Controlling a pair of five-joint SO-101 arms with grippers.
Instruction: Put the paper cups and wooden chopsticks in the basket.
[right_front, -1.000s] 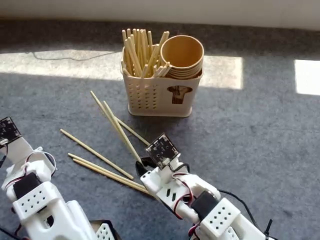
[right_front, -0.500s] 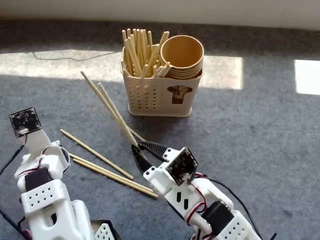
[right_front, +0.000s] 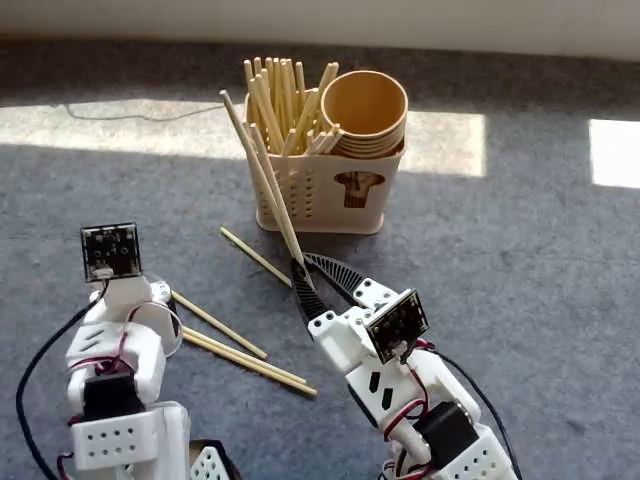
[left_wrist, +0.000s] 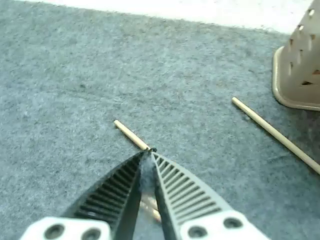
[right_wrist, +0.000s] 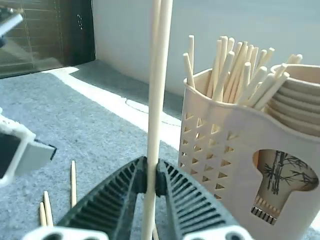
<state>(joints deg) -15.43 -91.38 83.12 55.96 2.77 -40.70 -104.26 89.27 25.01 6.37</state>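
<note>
From above, my left claw is hidden under its own wrist and camera board, so I judge it from its wrist camera. There the left claw (left_wrist: 148, 151) has its tips pressed together right over one chopstick (left_wrist: 130, 134) lying on the carpet (left_wrist: 75, 75). I cannot tell whether I pinch that stick or even touch it, and the rest of it runs out of sight beneath my fingers. A corner of the basket (left_wrist: 300, 70) is cut off at the edge of that picture, with a second stick (left_wrist: 275, 136) lying near it.

My right claw (right_front: 298, 263) is clamped tight on a pair of chopsticks (right_front: 262, 170), gripped near their lower ends. In my right wrist camera their upper ends run out of the picture. From above the pair stands steeply, leaning so that its top ends cross the basket's front left corner; I cannot tell whether they touch it. The basket already holds a bundle of chopsticks (right_front: 278, 95) and a stack of paper cups (right_front: 365, 105). Two more sticks (right_front: 250, 360) lie side by side on the carpet between my arms.

A second ago the pair was already in my right claw, lower over the carpet. Half a second ago it slanted with its tips well away from the basket; now it is raised and swung toward it. My left arm has also come forward.
</note>
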